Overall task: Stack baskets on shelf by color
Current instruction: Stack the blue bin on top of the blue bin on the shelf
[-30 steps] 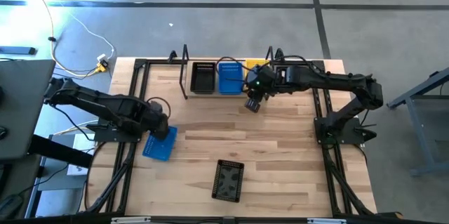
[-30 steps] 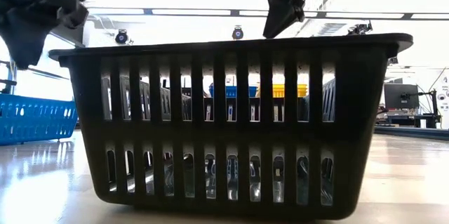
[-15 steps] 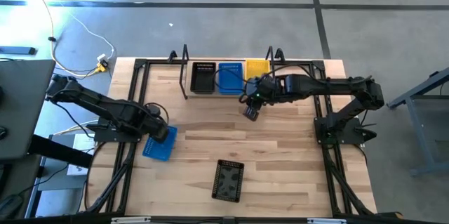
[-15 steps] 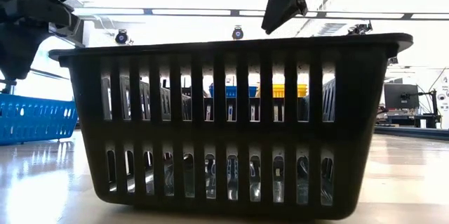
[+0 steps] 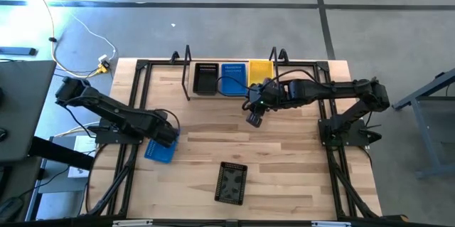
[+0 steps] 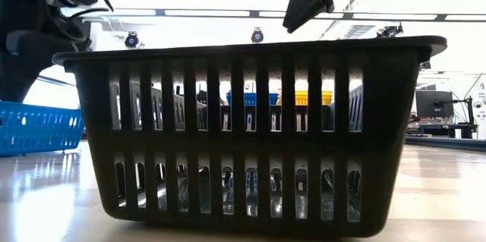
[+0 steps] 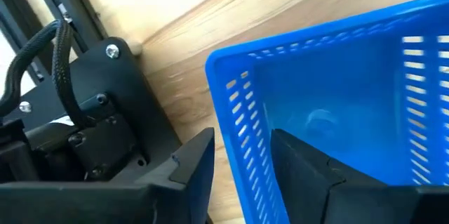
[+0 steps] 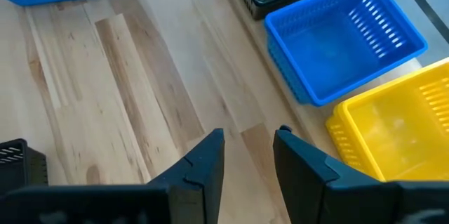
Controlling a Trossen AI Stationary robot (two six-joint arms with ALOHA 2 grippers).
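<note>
A blue basket (image 5: 159, 150) rests on its bottom at the table's left. My left gripper (image 5: 167, 136) is open, low over the basket's far left corner; one finger stands outside the left side wall and one inside. My right gripper (image 5: 254, 118) is open and empty, above the table just in front of the shelf (image 5: 188, 77). On the shelf stand a black basket (image 5: 206, 77), a blue one (image 5: 231, 79) and a yellow one (image 5: 260, 69) side by side. Another black basket (image 5: 231, 183) rests on the table near the front edge.
The black basket on the table fills the low view (image 6: 250, 128), with the left blue basket (image 6: 38, 128) beside it. Black frame rails (image 5: 135, 113) run along the table's left and right sides. Bare wood (image 5: 234, 138) lies between the shelf and the near black basket.
My left gripper has gone down and a little toward the table's near right, onto the blue basket's far end; the basket has stayed put. My right gripper has drawn back from the shelf toward the table's near edge.
</note>
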